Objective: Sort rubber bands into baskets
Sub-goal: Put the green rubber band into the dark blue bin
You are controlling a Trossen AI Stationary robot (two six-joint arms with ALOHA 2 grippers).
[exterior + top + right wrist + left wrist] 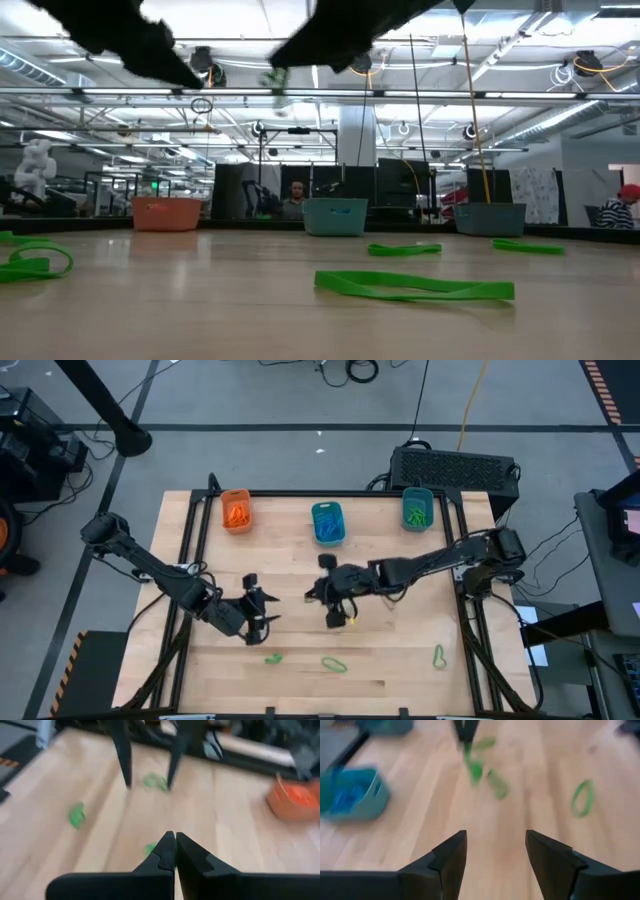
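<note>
Three baskets stand along the table's far edge: an orange one (236,510) and two teal ones (328,523) (417,508), each with rubber bands inside. My right gripper (336,614) is above the table's middle, shut on a green rubber band (473,764). My left gripper (263,605) is open to its left and faces it with nothing between its fingers (496,837). Loose green rubber bands (272,657) (334,664) (438,655) lie flat near the near edge. My right gripper pinches the green rubber band between its two fingertips; a bit of the band (150,849) shows beside them. The fingers slant down from the table's right side. The band hangs below them (275,82), clear of the table.
A big black box (455,465) sits behind the far right corner. Dark frame rails run along the table's left and right sides. People show in the room beyond the baskets in the low view. Bare wood lies between the grippers and the baskets.
</note>
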